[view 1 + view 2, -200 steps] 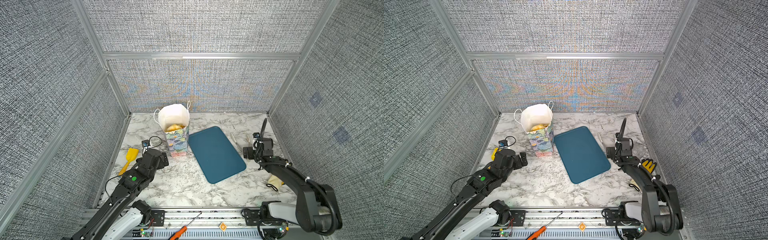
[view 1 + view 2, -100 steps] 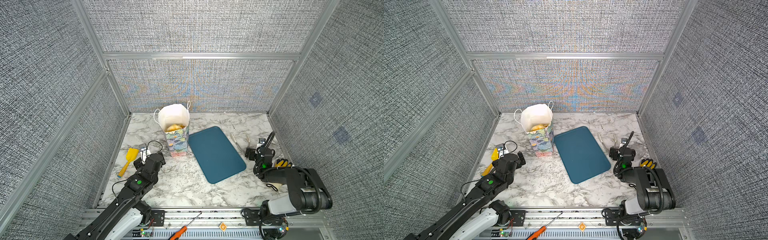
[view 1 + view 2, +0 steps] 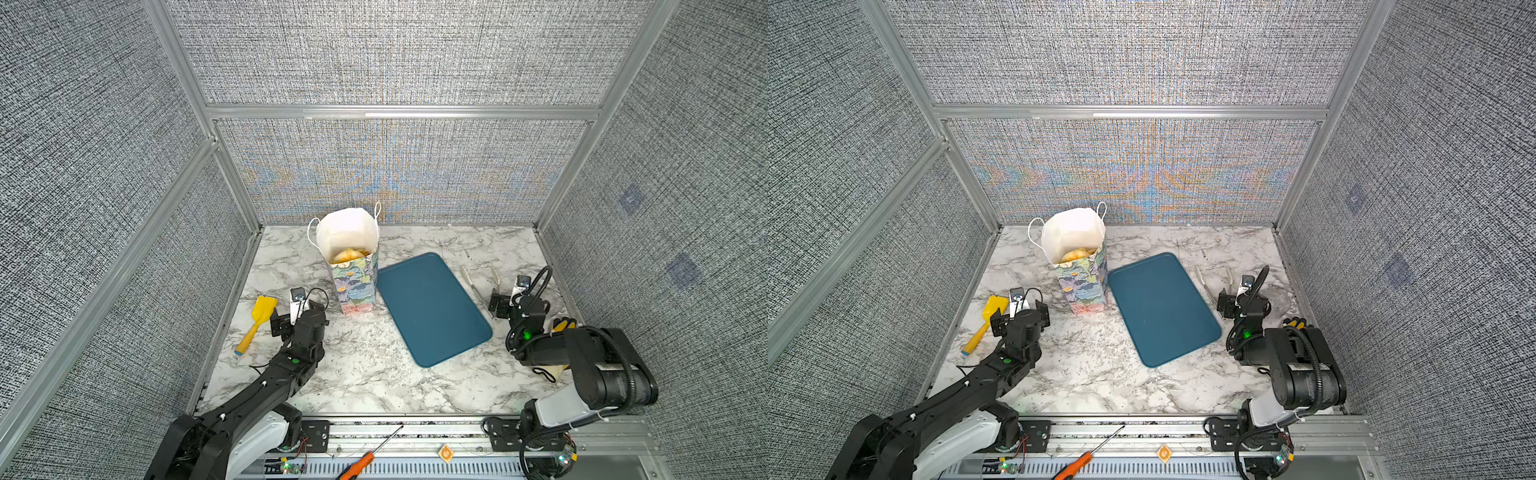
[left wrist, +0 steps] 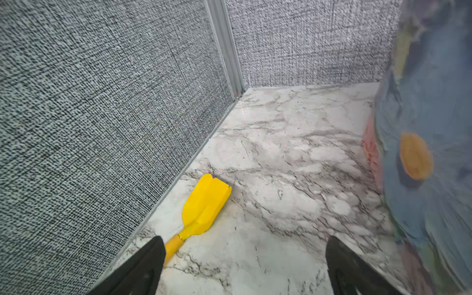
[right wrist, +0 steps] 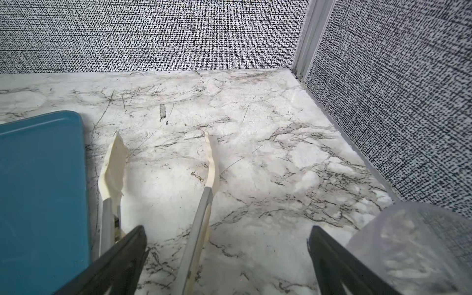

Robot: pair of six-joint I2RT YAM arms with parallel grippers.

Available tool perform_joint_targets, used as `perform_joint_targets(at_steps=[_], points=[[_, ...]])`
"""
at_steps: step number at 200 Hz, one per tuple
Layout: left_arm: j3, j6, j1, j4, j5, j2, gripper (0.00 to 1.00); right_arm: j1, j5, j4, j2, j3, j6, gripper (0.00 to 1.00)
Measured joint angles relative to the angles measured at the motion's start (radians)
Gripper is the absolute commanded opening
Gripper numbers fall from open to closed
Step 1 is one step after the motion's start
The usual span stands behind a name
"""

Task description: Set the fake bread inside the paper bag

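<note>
While the marble table [image 3: 365, 374] carries the teal tray [image 3: 432, 307] at its middle, I see the paper bag [image 3: 355, 282] upright just beside it, the left gripper [image 4: 244, 241] and right gripper [image 5: 227, 229] low, jaws spread wide and empty, and the fake bread [image 3: 349, 254] inside the bag.

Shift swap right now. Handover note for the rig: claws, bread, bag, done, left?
Left claw: open, empty, low beside the paper bag.
Right claw: open, empty, by the tongs right of the blue tray.
Bread: visible in the upright bag's mouth; none seen on tray or table.
Done: loading looks finished.
Left: probably nothing; the count inside the bag can't be checked.
</note>
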Motion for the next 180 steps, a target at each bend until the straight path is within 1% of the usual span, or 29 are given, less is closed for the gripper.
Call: perform_joint_targets(at_steps=[15,27,53,77,109,153,180], points=[[-0.033,0.05,0.033,0.111,0.01,0.016,1.0,0.0,0.0,0.003,0.0,-0.001,0.0,0.99],[-0.07,0.086,0.066,0.187,0.038,0.027,1.0,0.0,0.0,0.003,0.0,-0.001,0.0,0.99],[-0.156,0.101,0.15,0.375,0.104,0.058,0.99,0.0,0.0,0.005,0.0,-0.001,0.0,0.99],[-0.215,0.124,0.21,0.541,0.183,0.132,1.0,0.0,0.0,0.01,0.0,-0.001,0.0,0.99],[-0.227,0.149,0.254,0.735,0.293,0.253,1.0,0.0,0.0,0.01,0.0,-0.001,0.0,0.99],[-0.201,0.17,0.286,0.976,0.433,0.48,0.99,0.0,0.0,0.01,0.0,-0.001,0.0,0.99],[-0.208,0.163,0.315,1.05,0.488,0.534,1.0,0.0,0.0,0.01,0.0,-0.001,0.0,0.99]])
